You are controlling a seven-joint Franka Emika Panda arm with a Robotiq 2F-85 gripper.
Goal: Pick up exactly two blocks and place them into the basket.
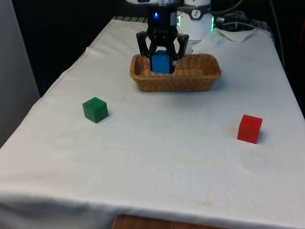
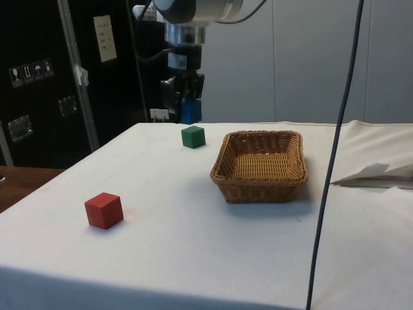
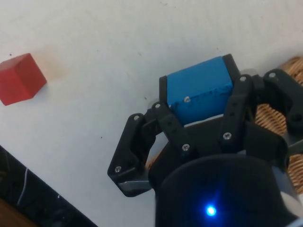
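My gripper (image 1: 161, 58) (image 2: 187, 106) (image 3: 199, 97) is shut on a blue block (image 1: 161, 63) (image 2: 188, 111) (image 3: 201, 87) and holds it up in the air. The wicker basket (image 1: 176, 84) (image 2: 258, 188) (image 3: 273, 120) stands at the table's far end. In the side view the held block hangs above the cloth beside the basket, not over its opening. A green block (image 1: 95, 109) (image 2: 193, 136) lies on the cloth at the front view's left. A red block (image 1: 249, 128) (image 2: 103, 210) (image 3: 20, 78) lies at the front view's right, nearer the front edge.
A crumpled white sheet (image 1: 238, 33) (image 2: 377, 174) lies at the far end by the basket. In the side view a dark cable (image 2: 332, 161) hangs down in front of the table. The cloth drops off at the table's edges.
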